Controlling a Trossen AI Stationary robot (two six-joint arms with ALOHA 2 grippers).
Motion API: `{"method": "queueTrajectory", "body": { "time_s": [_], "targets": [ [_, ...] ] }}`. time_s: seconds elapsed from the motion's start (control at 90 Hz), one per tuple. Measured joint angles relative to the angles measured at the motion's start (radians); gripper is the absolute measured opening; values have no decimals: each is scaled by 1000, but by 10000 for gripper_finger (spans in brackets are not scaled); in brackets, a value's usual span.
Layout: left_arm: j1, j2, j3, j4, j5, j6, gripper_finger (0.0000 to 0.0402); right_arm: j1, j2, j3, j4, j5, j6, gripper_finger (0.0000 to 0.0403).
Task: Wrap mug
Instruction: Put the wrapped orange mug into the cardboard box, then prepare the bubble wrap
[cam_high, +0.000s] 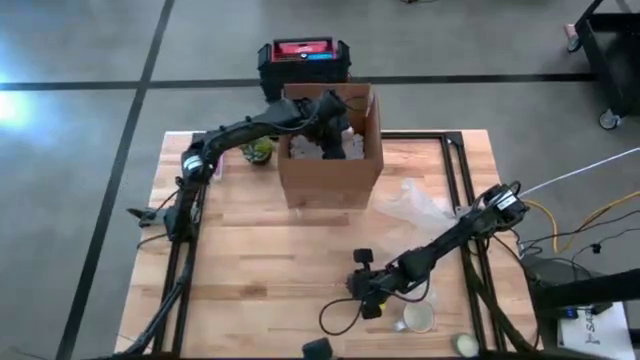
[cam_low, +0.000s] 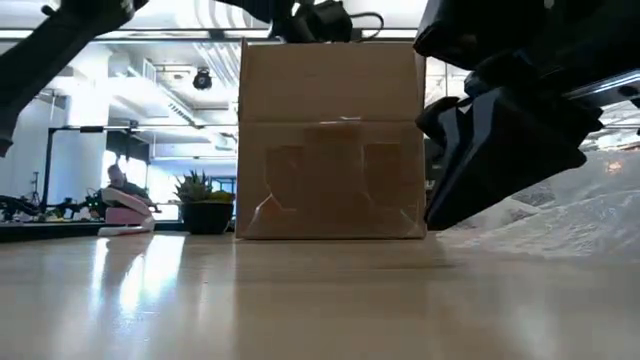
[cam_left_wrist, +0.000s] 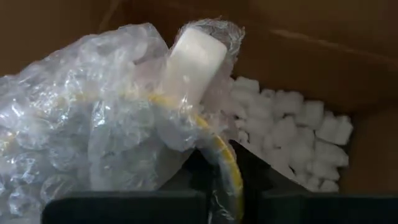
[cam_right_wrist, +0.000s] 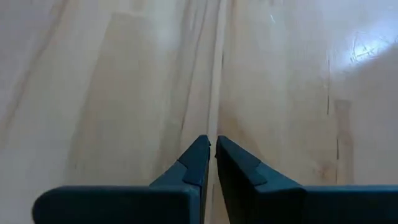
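High view: left tool (cam_high: 333, 128) inside box (cam_high: 330, 175)

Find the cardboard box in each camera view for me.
High view: box at top centre, left gripper inside.
Low view: its front wall fills the centre.
Left wrist view: inner walls behind the bubble-wrapped mug and peanuts.
Right wrist view: not in it.
Shared landmark: the box.

A black case with a red lid (cam_high: 304, 57) sits on the floor behind the counter (cam_high: 250, 250). A potted plant (cam_low: 205, 205) stands on the table, just left of the box.
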Motion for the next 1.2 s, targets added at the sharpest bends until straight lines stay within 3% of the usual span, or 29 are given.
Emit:
{"method": "queueTrajectory", "body": {
  "time_s": [0.311,0.5,0.644,0.778,0.989,1.1,1.2],
  "targets": [
    [3,-1,0,-28,-4,-8,148,0,0,0,12,1,-27,18],
    [-3,-44,102,-139,-6,-17,229,0,0,0,18,1,-34,18],
    [-72,-107,198,-299,-6,-22,246,-2,0,0,18,1,-43,18],
    [-197,-210,192,-387,-18,-56,233,-4,0,0,18,9,-49,18],
    [-502,-394,-43,-321,-216,-194,192,-7,0,4,19,9,-64,18],
    [-678,-507,-256,-150,-317,-305,169,-7,0,14,21,9,-64,18],
    [-818,-582,-480,87,-324,-383,150,-7,0,29,21,9,-64,18]
  ]
}}
